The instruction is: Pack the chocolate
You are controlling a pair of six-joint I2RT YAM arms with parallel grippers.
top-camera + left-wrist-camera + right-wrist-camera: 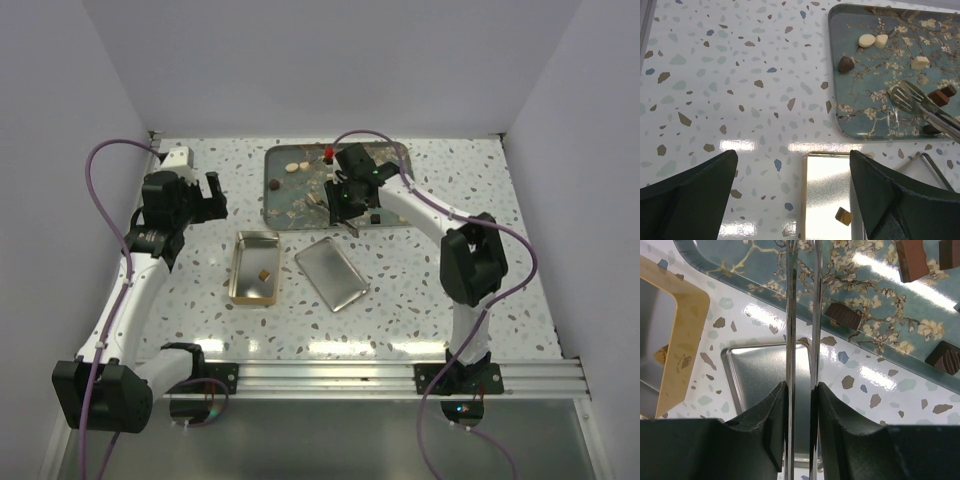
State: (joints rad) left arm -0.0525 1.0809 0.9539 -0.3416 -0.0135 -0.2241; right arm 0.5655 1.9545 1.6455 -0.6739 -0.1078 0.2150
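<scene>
Several chocolate pieces lie on the teal blossom tray (290,205): cream ones (866,40), a dark one (845,64) and brown blocks (912,260). One tan piece (843,216) sits inside the open gold tin (240,270). My right gripper (345,200) is shut on metal tongs (791,340), whose tips (902,92) hang over the tray beside a brown piece (942,95). My left gripper (792,155) is open and empty. It hovers over the table left of the tray, just beyond the tin.
The tin's silver lid (332,273) lies flat to the right of the tin, in front of the tray. White walls close in the speckled tabletop on three sides. An aluminium rail (400,375) runs along the near edge.
</scene>
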